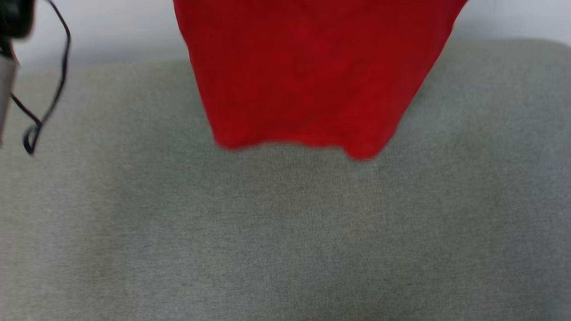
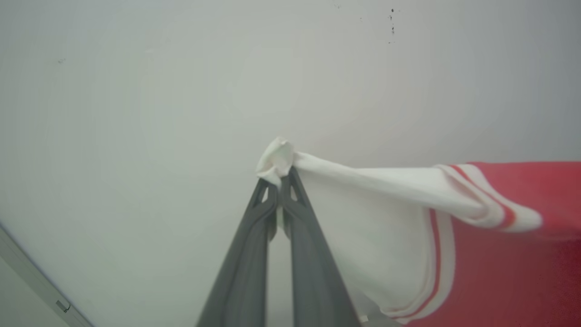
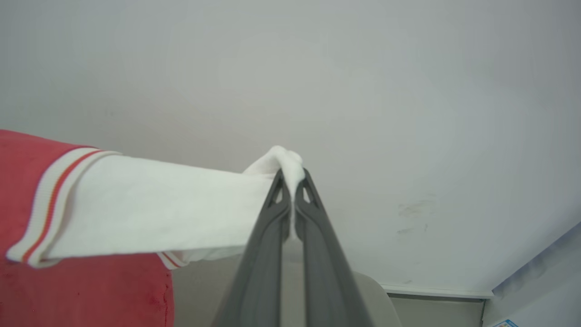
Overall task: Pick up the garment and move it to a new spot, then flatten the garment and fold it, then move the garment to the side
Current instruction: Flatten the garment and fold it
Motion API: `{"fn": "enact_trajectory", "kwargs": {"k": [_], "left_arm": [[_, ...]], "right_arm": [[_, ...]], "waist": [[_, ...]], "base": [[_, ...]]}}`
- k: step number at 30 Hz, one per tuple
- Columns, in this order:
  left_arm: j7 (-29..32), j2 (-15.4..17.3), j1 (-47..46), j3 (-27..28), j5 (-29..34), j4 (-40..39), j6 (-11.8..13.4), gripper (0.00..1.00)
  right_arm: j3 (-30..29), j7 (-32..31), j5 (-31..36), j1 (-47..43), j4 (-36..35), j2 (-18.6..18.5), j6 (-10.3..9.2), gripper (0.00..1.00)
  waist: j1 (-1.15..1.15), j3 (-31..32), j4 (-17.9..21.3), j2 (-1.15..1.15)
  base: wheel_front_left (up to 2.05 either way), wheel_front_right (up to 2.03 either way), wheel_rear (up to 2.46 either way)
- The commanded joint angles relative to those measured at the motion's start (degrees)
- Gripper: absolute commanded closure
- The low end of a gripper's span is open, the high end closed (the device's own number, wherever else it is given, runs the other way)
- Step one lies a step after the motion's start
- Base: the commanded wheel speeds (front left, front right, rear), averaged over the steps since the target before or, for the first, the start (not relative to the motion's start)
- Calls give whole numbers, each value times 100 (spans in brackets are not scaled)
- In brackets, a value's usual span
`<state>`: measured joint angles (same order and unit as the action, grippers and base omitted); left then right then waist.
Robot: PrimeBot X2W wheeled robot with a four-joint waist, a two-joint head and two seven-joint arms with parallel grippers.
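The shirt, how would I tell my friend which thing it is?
Look above the wide grey fabric surface, in front of the pale wall. The shirt hangs there, its white sleeves pinched by the left gripper and the right gripper. It is the one bright red thing, with red-and-white striped trim.

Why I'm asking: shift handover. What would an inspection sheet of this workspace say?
Surface: grey fabric surface, no marks seen.
Job's things: garment hangs spread over it, red hem lowest.
Clutter: nothing seen.
Grippers: left gripper shut on the tip of one white sleeve; right gripper shut on the other's tip.
Cables: black cable dangles at the head view's upper left.
Surroundings: pale wall behind, faintly marked.
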<state>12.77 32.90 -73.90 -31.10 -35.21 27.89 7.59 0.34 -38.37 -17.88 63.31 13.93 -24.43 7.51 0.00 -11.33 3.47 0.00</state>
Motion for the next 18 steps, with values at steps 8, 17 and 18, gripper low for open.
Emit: {"fn": "enact_trajectory", "kwargs": {"k": [8,17,18], "left_arm": [[-803,17,-1455,328,300,300,60,100],[-1139,-40,-2008,531,228,435,98,100],[-1173,-44,-2010,544,233,429,107,100]], "right_arm": [[248,1499,345,1776,833,200,-4,100],[603,2633,244,2610,1488,242,-5,100],[665,2720,196,2649,1559,257,-4,100]], "waist": [[0,-1475,344,0],[0,-2213,429,0],[0,-2299,430,0]], "base": [[0,0,0],[0,0,0],[0,0,0]]}}
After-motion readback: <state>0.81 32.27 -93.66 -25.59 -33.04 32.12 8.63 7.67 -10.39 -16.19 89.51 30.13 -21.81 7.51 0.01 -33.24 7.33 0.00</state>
